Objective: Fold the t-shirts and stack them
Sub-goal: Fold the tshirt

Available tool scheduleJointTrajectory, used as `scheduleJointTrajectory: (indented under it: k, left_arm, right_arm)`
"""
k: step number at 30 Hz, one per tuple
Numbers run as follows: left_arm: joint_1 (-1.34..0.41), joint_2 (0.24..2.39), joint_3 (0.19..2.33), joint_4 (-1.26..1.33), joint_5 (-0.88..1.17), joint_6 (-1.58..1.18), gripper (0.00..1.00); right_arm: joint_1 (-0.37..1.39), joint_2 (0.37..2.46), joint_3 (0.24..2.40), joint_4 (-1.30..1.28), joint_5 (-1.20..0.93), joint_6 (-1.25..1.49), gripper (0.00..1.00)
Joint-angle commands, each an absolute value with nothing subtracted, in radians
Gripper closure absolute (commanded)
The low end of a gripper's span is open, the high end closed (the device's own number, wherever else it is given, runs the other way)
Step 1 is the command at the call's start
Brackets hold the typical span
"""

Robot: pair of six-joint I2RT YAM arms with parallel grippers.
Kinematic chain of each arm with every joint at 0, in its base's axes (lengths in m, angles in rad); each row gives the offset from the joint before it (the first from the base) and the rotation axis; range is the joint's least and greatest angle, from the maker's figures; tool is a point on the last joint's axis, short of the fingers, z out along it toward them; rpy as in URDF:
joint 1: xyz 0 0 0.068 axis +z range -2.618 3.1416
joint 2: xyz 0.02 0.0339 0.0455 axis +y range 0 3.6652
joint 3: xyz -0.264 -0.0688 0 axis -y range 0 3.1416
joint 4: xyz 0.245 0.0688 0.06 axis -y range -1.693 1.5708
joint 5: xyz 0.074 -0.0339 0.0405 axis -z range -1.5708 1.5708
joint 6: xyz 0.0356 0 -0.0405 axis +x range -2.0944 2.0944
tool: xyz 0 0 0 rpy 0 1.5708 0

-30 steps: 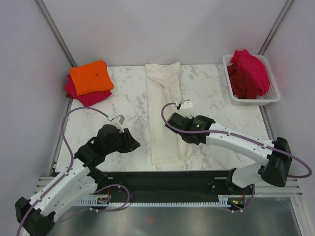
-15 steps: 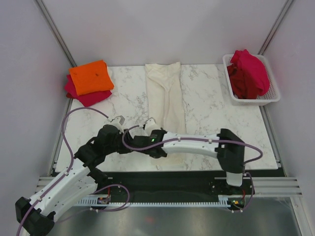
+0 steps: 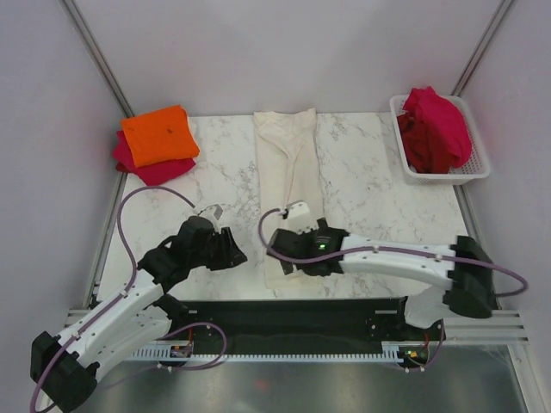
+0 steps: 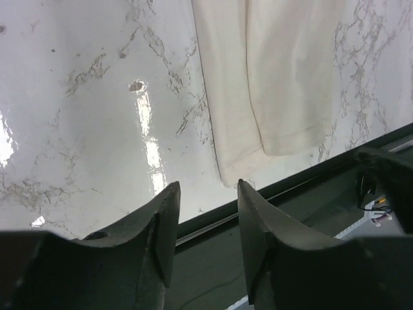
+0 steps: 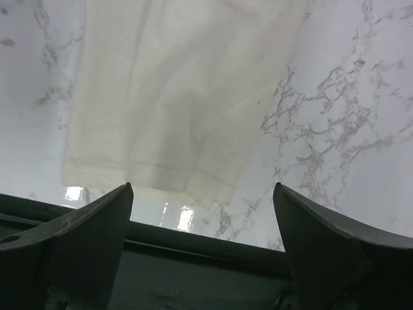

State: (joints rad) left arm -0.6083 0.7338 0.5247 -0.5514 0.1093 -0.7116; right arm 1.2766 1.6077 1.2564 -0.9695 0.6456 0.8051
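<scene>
"Where is the cream t-shirt (image 3: 288, 163)?"

"I see it lying flat in a long strip down the middle of the counter (image 3: 379, 189)."

"And your tools?"

"My right tool (image 5: 203, 219) hangs over its near end, spread wide, holding nothing. My left tool (image 4: 206, 223) is just beside that end, with only a narrow gap, and holds nothing too."

"The others?"

"The orange t-shirt (image 3: 157, 135) lies on a red t-shirt (image 3: 151, 170), far left. A red heap (image 3: 435, 129) fills the white basket (image 3: 469, 172), far right."

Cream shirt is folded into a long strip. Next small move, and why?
Probably lower the right gripper onto the near hem of the cream shirt and close. It hangs open right above that hem, holding nothing, and the strip seems to need a crosswise fold. The left gripper sits open beside that end.
</scene>
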Motion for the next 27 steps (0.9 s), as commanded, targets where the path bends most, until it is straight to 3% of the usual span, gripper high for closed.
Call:
scheduleJointTrajectory:
  k: [1,2,4,6,13,21,22,24,25,27]
  left_arm:
    - [-0.611,0.764,0.549,-0.522,0.133,-0.744,0.50]
    - [-0.612,0.772,0.546,-0.519,0.140,-0.749,0.46]
    - [-0.612,0.785,0.528,-0.483,0.164,-0.753,0.33]
    - [-0.617,0.814,0.512,-0.422,0.185,-0.767,0.29]
    - [-0.660,1.002,0.460,-0.243,0.236,-0.830,0.30]
    - [-0.724,1.138,0.443,-0.114,0.230,-0.870,0.32]
    - [-0.741,1.164,0.445,-0.101,0.227,-0.876,0.33]
    - [-0.756,1.192,0.446,-0.077,0.221,-0.885,0.34]
    - [-0.764,1.215,0.445,-0.066,0.219,-0.891,0.36]
    - [-0.785,1.236,0.442,-0.032,0.216,-0.905,0.38]
  right_arm:
    - [1.166,1.347,1.056,-0.677,0.439,0.798,0.02]
    - [1.097,1.297,0.940,-0.625,0.395,0.802,0.04]
    - [1.031,1.192,0.846,-0.520,0.284,0.808,0.18]
    - [0.973,1.186,0.775,-0.497,0.244,0.802,0.18]
    - [0.852,1.204,0.560,-0.290,-0.036,0.845,0.21]
    - [0.801,1.249,0.463,-0.132,-0.120,0.880,0.31]
    - [0.801,1.253,0.453,-0.121,-0.124,0.884,0.40]
    - [0.802,1.262,0.446,-0.117,-0.124,0.884,0.48]
    - [0.802,1.261,0.436,-0.115,-0.121,0.884,0.65]
    - [0.801,1.243,0.422,-0.126,-0.104,0.884,0.80]
